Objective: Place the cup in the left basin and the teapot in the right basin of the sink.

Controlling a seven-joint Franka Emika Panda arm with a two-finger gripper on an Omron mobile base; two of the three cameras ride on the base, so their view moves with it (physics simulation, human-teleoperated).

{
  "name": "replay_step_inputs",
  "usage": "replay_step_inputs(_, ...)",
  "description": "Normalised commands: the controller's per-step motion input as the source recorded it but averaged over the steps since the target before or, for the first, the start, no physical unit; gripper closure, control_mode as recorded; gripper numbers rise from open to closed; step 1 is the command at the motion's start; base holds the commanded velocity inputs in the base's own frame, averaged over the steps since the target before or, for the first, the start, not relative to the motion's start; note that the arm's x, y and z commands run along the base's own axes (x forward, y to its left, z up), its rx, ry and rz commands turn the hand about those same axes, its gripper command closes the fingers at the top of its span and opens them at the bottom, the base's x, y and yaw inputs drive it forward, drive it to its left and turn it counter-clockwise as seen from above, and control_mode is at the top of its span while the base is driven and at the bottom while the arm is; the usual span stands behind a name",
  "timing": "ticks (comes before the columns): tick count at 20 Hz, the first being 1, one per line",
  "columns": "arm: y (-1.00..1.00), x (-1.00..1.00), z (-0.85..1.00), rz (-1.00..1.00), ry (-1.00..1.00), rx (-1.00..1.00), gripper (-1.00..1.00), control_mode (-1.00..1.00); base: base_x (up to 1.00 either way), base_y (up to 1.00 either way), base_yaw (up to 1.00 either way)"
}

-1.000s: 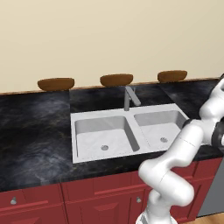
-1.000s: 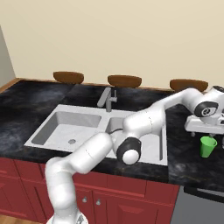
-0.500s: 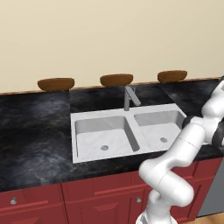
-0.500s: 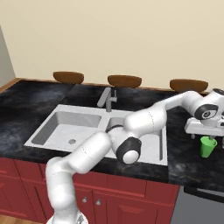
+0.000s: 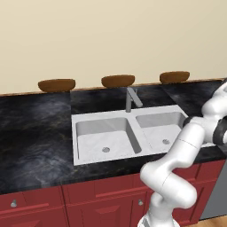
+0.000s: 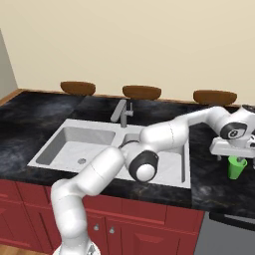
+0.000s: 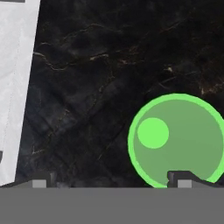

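Step in hand: we judge this to be the approach to the cup (image 6: 237, 167) — the first half of the task, with nothing in either basin yet.

Cup: it stands upright on the black counter (image 6: 209, 174), to the right of the sink (image 6: 64, 167) and well clear of its rim. In the hand view we look straight down into its open mouth, off toward the lower right rather than centred.

Gripper: the gripper (image 6: 234, 157) hangs just above the cup at the far right of the right base view. Its fingers are spread wide and hold nothing. In the hand view one fingertip (image 7: 183, 178) overlaps the cup's near rim while the other sits off over bare counter, so the cup is not yet between them.

Left basin: the left basin (image 6: 62, 149), where the cup must go, lies across the sink from the cup, beyond the right basin (image 6: 183, 164) and the faucet (image 6: 122, 110).

Teapot: we cannot find it in these views, so we leave its place unsaid.

Next move: we think the hand must shift sideways until the cup sits midway between the fingers, then come down around its wall and close. It is a tapered tumbler — gripping low on the wall seems safer.

Risk: descending as we are, a finger could land on the rim and tip the cup.
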Motion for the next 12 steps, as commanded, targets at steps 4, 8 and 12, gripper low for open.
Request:
replay_step_inputs(4, 0.00, 0.04, -0.09, 0.00, -0.04, 0.00, -1.00, -1.00, 0.00, 0.00, 0.00)
replay_step_inputs(8, 0.00, 0.13, -0.07, 0.00, -0.07, 0.00, -1.00, -1.00, 0.00, 0.00, 0.00)
replay_step_inputs(12, 0.00, 0.12, -0.07, 0.00, -0.09, 0.00, -1.00, -1.00, 0.00, 0.00, 0.00)
